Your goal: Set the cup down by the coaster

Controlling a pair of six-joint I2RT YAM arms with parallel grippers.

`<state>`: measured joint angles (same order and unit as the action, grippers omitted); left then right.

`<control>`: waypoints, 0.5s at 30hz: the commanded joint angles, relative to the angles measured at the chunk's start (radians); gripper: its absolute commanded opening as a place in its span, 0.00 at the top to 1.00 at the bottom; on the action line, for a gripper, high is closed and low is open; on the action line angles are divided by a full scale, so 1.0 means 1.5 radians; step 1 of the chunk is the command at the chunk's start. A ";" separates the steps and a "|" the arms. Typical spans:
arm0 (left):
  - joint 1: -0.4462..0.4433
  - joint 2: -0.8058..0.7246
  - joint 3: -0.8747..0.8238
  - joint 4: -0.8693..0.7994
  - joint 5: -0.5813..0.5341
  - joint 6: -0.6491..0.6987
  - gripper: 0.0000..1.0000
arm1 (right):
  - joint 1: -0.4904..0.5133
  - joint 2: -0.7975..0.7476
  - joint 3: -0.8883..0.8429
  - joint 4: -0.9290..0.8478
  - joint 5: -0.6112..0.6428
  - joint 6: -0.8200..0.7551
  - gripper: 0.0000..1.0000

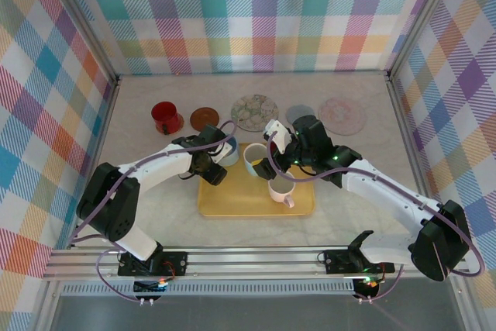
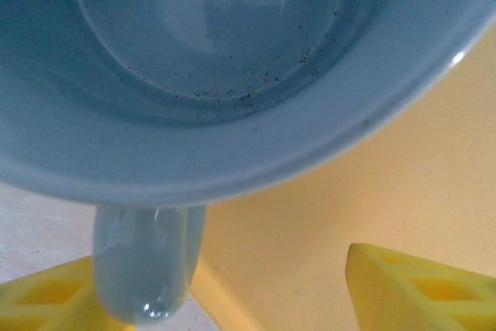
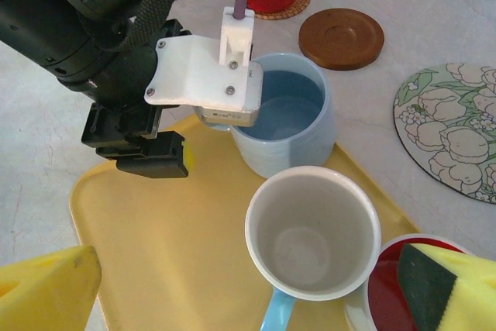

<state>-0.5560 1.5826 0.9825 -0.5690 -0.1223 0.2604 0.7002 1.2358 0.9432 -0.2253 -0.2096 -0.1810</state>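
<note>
Three cups crowd the upper half of the yellow tray (image 1: 232, 203): the pale blue mug (image 1: 230, 151) at its upper-left corner, the white mug (image 1: 256, 159) just beside it, and the red-lined cup (image 1: 280, 190) to the right of that. The left claw (image 1: 219, 164) straddles the blue mug's handle, blocking that side. The right claw (image 1: 271, 167) hangs over the other two. The tray's lower left is bare. The brown coaster (image 1: 205, 118) lies uncovered between the red mug (image 1: 165, 117) and the floral coaster (image 1: 254, 112), with bare desk (image 1: 139, 141) at centre left.

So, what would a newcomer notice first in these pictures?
A yellow tray mid-table holds four cups, both arms bent over it. The left jaws stand open at the blue cup on its far left corner. Behind runs a row of coasters, a red cup on the leftmost.
</note>
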 commanded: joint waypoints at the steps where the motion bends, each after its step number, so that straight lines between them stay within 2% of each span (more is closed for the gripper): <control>1: -0.006 0.011 0.022 0.011 -0.006 0.015 0.34 | 0.004 0.008 0.008 0.011 0.002 -0.014 0.01; 15: -0.007 0.009 0.002 0.055 -0.021 0.012 0.45 | 0.004 0.011 0.012 0.011 0.002 -0.016 0.01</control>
<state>-0.5560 1.6047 0.9977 -0.5236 -0.1368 0.2634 0.7002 1.2495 0.9432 -0.2253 -0.2047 -0.1955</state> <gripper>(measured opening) 0.557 0.988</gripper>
